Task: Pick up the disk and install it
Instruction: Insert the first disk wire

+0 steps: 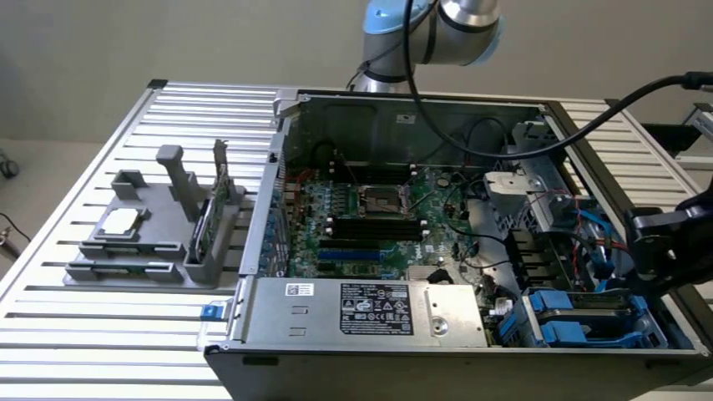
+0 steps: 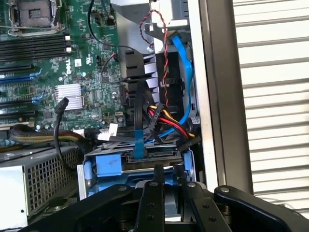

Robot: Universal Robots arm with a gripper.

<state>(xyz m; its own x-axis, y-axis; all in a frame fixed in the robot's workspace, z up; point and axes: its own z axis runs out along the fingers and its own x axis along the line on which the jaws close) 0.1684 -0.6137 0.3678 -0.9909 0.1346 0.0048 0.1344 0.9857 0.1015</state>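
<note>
- The disk (image 1: 585, 316) (image 2: 145, 159), framed in blue plastic, lies in the drive bay at the near corner of the open computer case (image 1: 446, 355), on the exterior view's right.
- The claw (image 1: 646, 271) (image 2: 167, 169) hangs right over that bay. Its two black fingers (image 2: 155, 175) are drawn close, with only a slim gap between them, and they pinch the edge of the disk.
- A flat blue cable (image 2: 139, 140) drops onto the far edge of the disk, and a bundle of red, yellow and black wires (image 2: 161, 116) runs just beside it.
- The grey power supply (image 1: 368, 309) (image 2: 29, 188) sits just beside the bay, along the near wall of the case, and a white-and-black label faces up on it.
- Beyond both lies the green motherboard (image 1: 368, 217) (image 2: 72, 72), flat on the case floor. It has a small finned heatsink (image 2: 70, 94), a row of black memory slots (image 1: 376, 230) and an uncovered processor socket (image 1: 376, 199).
- A wider blue cable (image 2: 183, 72) curves along the case's side wall, past the bay.
- The case rests on a slatted metal tabletop (image 1: 89, 334).
- On the exterior view's left, well apart from the case, a grey fixture (image 1: 145, 242) stands on the tabletop. A small square silver chip (image 1: 123, 221) lies on it, and a green card (image 1: 212, 217) stands upright in a slot.
- Farthest back, the arm (image 1: 435, 25) rises behind the case's far wall.
</note>
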